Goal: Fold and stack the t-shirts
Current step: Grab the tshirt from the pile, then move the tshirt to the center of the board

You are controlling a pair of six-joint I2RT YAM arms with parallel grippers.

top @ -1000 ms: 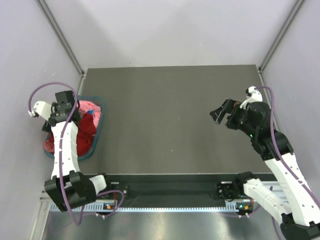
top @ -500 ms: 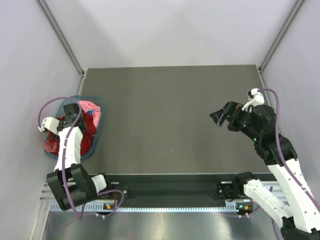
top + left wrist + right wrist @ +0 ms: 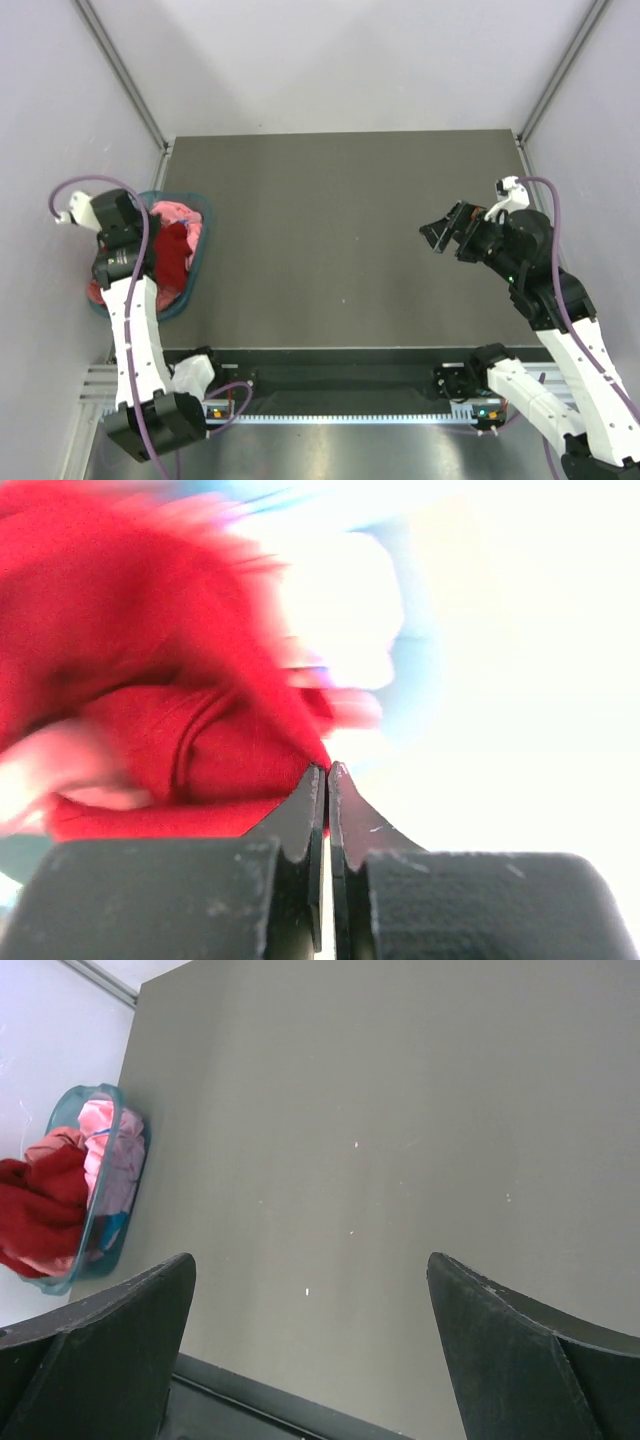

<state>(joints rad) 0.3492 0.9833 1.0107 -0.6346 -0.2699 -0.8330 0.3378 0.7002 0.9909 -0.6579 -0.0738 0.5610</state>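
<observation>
At your left, the red shirt (image 3: 176, 256) and pink shirt (image 3: 180, 213) lie bunched in the basket (image 3: 197, 268); nothing is folded or stacked yet. Your left gripper (image 3: 327, 772) is closed against the red cloth, and I can't tell if it has a hold. Your right gripper (image 3: 310, 1265) hangs open above the table (image 3: 340, 200).

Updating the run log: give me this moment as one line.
left gripper: shut, tips at red shirt in basket, grip unconfirmed | right gripper: open over table | pink shirt: in basket

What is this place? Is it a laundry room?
Probably a robot test booth, not a home: a left arm and right arm fixed to a grey table, plain walls boxing it in, one basket of shirts.
</observation>
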